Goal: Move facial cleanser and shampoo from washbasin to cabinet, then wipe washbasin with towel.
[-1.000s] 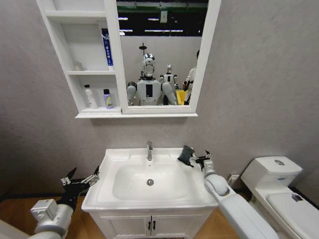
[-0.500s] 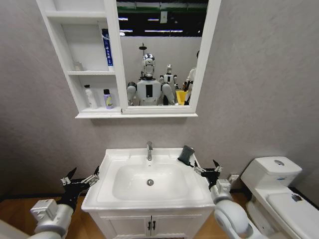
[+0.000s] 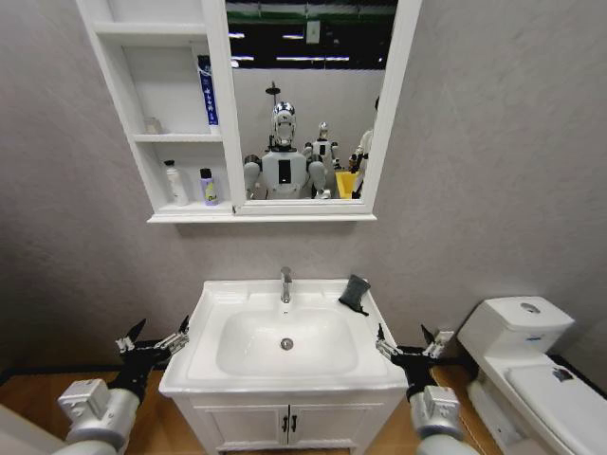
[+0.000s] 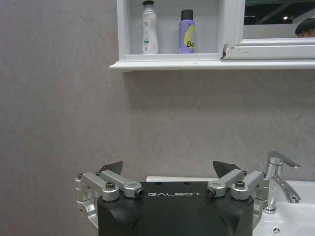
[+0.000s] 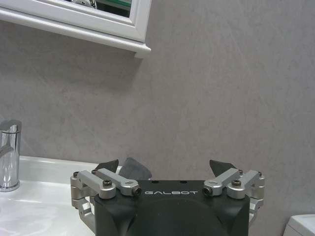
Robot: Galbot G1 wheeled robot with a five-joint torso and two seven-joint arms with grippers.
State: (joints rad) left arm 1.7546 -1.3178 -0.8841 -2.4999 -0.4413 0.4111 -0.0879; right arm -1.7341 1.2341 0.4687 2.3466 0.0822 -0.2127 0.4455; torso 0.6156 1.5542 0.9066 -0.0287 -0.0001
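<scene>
The white washbasin [image 3: 213, 305] with its chrome tap [image 3: 285, 282] stands in front of me. A small dark towel [image 3: 355, 292] lies crumpled on its back right corner, also as a dark shape [image 5: 136, 170] beyond my right gripper. The cabinet [image 3: 166, 95] hangs above on the left. Its lowest shelf holds a white bottle [image 3: 175, 185] and a purple bottle [image 3: 207, 187], and a blue tube [image 3: 204, 90] stands on the middle shelf. I cannot tell which of these are the facial cleanser and the shampoo. My left gripper [image 3: 152, 341] is open beside the basin's left edge. My right gripper [image 3: 410, 348] is open and empty at the basin's front right corner, apart from the towel.
A mirror [image 3: 303, 95] adjoins the cabinet and reflects robots in the room behind. A white toilet [image 3: 526, 351] stands close on the right. The vanity doors [image 3: 285, 428] are shut below the basin. The grey wall lies behind everything.
My right gripper has drawn back and up from beside the towel to the basin's front right corner. The towel and the left arm stay put. The camera shifted slightly.
</scene>
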